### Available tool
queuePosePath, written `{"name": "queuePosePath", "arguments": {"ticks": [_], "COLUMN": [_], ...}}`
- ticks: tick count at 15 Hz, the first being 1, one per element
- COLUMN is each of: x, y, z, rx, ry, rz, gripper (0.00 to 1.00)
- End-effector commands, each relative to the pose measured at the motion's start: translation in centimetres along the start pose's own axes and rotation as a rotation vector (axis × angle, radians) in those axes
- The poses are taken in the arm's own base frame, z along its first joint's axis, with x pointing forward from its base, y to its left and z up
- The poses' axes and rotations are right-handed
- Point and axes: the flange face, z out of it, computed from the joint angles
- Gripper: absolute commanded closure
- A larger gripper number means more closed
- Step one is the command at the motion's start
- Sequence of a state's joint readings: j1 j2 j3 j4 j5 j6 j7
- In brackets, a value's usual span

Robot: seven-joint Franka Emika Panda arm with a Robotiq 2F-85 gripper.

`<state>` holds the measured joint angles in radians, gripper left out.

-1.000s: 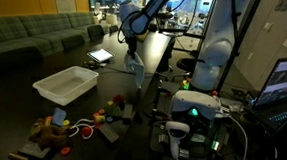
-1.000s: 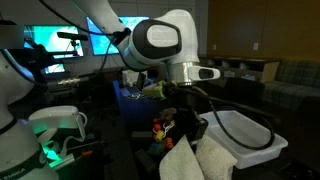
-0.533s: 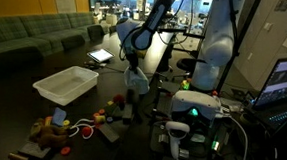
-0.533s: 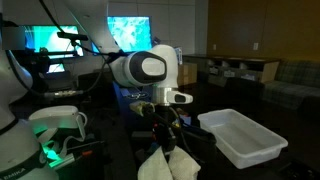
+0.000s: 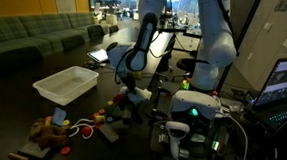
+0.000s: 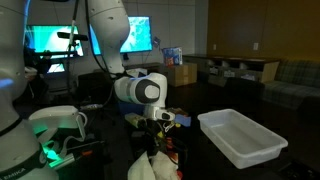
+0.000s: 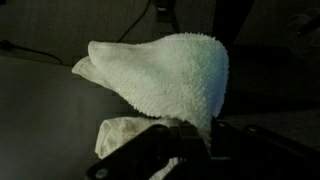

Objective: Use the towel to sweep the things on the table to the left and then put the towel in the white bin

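My gripper [image 5: 134,88] is shut on the towel [image 5: 137,94], a pale cloth hanging low over the black table [image 5: 92,143]. It hangs just right of the things [image 5: 107,109]: small red, yellow and green toys, with a brown toy [image 5: 49,135] and dark blocks further left. In the wrist view the towel [image 7: 165,68] bulges out in front of the gripper [image 7: 195,140] and hides what lies beyond. In an exterior view the towel [image 6: 155,168] hangs under the wrist at the bottom edge. The white bin [image 5: 66,87] [image 6: 238,136] stands apart from the towel.
A tablet with a bright screen [image 5: 100,56] lies further back on the table. Equipment with green lights [image 5: 193,109] and cables crowd the near right side. A laptop [image 5: 284,81] sits at the far right. A sofa [image 5: 31,42] runs along the back.
The arm has swung down from above the table, carrying the towel from mid-air to just above the tabletop beside the toys. The gripper stays shut on the towel.
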<state>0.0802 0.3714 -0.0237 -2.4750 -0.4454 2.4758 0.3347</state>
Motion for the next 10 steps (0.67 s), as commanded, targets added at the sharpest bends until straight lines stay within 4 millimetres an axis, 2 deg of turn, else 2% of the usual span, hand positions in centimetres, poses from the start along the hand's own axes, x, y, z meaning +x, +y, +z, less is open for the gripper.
{"name": "queuePosePath", "arguments": {"ticks": [1, 10], "x": [3.0, 9.2], "y": [-3.2, -10.2], "z": [-0.4, -4.1], "rx": [0.032, 0.072], "ry": [0.012, 0.027], "rz": [-0.017, -0.072], "gripper": [0.88, 0.87]}}
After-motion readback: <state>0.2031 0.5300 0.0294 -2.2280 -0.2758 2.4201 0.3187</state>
